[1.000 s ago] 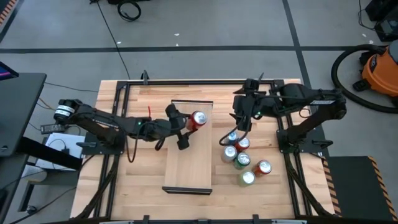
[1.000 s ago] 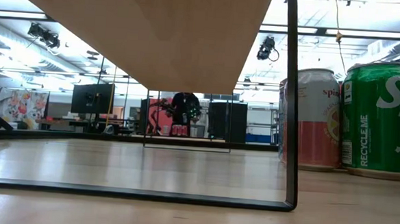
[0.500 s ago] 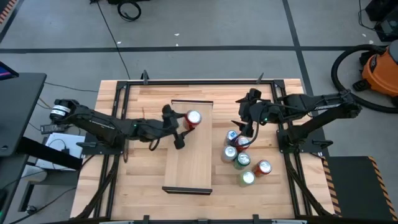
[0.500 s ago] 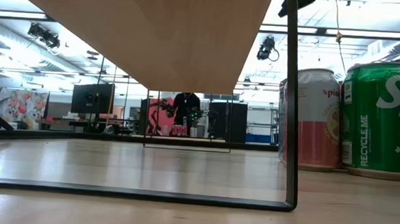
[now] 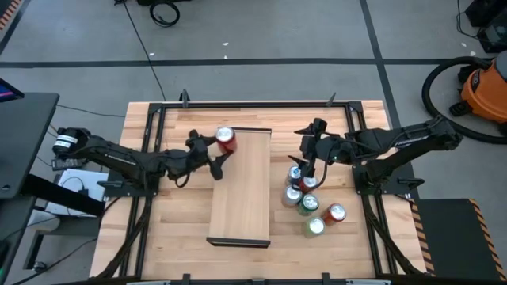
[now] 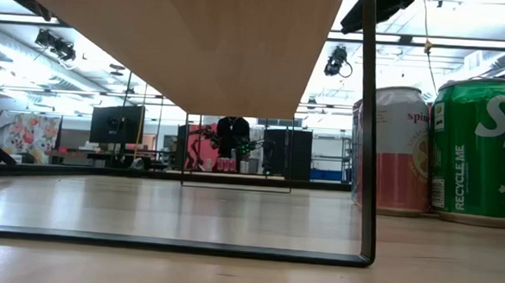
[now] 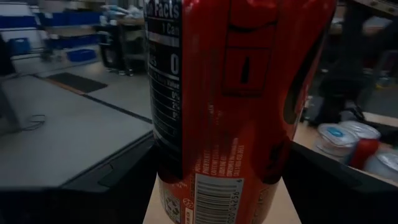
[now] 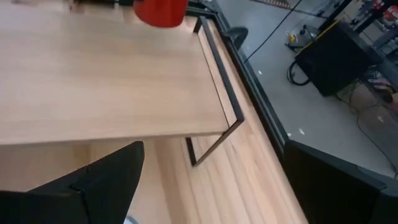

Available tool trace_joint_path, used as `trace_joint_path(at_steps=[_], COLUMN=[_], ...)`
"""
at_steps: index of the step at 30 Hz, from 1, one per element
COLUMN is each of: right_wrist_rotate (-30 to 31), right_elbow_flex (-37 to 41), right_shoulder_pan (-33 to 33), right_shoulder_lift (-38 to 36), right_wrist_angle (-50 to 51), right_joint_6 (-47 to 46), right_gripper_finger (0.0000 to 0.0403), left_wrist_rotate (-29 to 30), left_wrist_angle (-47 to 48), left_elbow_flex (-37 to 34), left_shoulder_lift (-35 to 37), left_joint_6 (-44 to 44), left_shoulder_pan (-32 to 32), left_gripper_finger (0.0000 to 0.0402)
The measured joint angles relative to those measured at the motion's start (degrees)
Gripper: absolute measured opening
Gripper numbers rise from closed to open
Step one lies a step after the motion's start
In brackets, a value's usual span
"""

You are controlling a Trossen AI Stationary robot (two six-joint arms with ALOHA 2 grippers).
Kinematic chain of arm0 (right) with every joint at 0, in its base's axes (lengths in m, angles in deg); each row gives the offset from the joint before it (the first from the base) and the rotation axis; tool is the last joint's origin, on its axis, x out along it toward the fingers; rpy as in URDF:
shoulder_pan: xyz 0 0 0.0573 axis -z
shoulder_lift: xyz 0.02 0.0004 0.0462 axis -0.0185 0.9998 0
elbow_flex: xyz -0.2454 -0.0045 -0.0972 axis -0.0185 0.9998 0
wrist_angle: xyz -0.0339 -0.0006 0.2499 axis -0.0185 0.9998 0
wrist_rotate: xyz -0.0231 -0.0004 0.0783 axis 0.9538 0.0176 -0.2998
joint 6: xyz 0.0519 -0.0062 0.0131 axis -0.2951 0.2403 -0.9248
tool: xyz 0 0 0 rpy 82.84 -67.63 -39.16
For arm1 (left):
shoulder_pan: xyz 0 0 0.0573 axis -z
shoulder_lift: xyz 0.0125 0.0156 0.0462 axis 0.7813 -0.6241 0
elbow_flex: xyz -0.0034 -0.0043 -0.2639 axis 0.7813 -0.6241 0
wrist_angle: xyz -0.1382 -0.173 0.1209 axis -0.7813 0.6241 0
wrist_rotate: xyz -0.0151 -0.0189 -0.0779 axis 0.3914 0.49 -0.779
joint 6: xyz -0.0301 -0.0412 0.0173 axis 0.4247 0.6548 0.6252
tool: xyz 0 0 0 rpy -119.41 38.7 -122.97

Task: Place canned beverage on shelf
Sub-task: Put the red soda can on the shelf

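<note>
A red can (image 5: pixel 226 140) stands roughly upright at the far left corner of the shelf (image 5: pixel 242 190), a long light-wood board on dark legs. My left gripper (image 5: pixel 215 153), reaching level from the table's left, is shut on it. Whether the can's base touches the board, I cannot tell. The can fills the left wrist view (image 7: pixel 230 106) and shows at the board's end (image 8: pixel 160 11) in the right wrist view. My right gripper (image 5: pixel 307 162) hangs open, with nothing between its fingers, over several loose cans (image 5: pixel 305 194) to the right of the shelf. My left gripper pinches the red can's side wall (image 7: pixel 177 168) between its two fingers, one on each side of the can's body. The fingers come level from the table's left side. The can sits upright in the hold; its base is out of that view.
The loose cans stand close together on the plank table (image 5: pixel 174 229) between the shelf and the right arm's base; two of them (image 6: pixel 399 149) (image 6: pixel 477 149) show beside the shelf's leg (image 6: pixel 362 121). An orange vacuum (image 5: pixel 483 87) stands on the floor beyond the table's right edge.
My left gripper has carried the red can from the shelf's far right part toward the table's left edge, to the shelf's far left corner. The can has stayed roughly upright. My right gripper has come down over the loose cans, staying open.
</note>
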Motion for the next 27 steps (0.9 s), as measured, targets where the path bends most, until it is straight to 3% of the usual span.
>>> trace_joint_path(at_steps=[11,27], right_wrist_rotate=[6.9,7.1], right_elbow_flex=[4.0,9.9], right_shoulder_pan=[-2.6,-2.6], right_shoulder_lift=[-0.5,-0.7], right_wrist_angle=[-8.7,-20.9], right_joint_6=[-0.3,3.1], right_gripper_finger=[0.0396,0.0396], left_wrist_rotate=[2.9,0.8], left_wrist_angle=[2.3,5.6], left_elbow_flex=[-0.3,-0.2], left_shoulder_lift=[-0.6,-0.6], left_joint_6=[3.4,5.2], left_shoulder_pan=[0.0,-4.7], left_gripper_finger=[0.0307,0.0307])
